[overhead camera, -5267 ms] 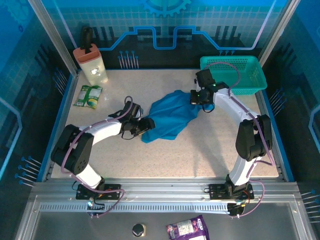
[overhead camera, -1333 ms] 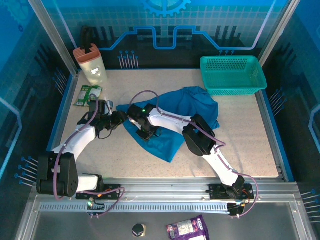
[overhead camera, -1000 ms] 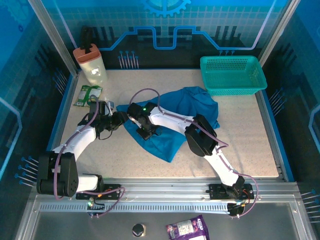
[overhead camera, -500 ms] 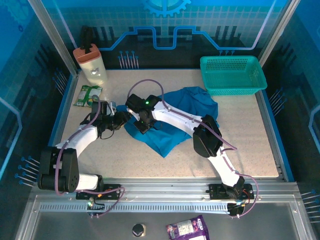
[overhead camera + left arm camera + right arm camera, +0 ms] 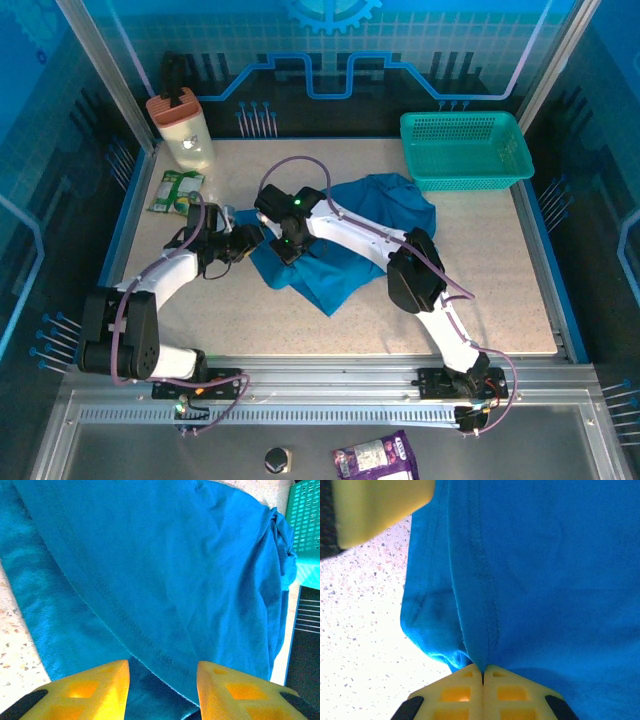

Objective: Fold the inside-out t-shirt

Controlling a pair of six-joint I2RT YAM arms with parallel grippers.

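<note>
The inside-out t-shirt (image 5: 380,210) lies rumpled across the middle of the table, plain blue, with one corner pointing toward the near edge. My right gripper (image 5: 285,248) reaches far over to the shirt's left edge. In the right wrist view that gripper (image 5: 482,669) is shut on a pinched fold of the t-shirt (image 5: 545,580) along a stitched seam. My left gripper (image 5: 248,240) sits just left of it at the same edge. In the left wrist view it (image 5: 162,672) is open, and a hemmed edge of the t-shirt (image 5: 175,570) runs between its fingers.
A teal mesh basket (image 5: 465,150) stands at the back right, close to the shirt's far end. A jug with an orange top (image 5: 182,128) and a green packet (image 5: 177,190) sit at the back left. Bare table (image 5: 300,330) lies in front of the shirt.
My right gripper has come down and drawn the pinched fold back and slightly left, and the shirt's near corner has pulled in. The left gripper has moved left.
</note>
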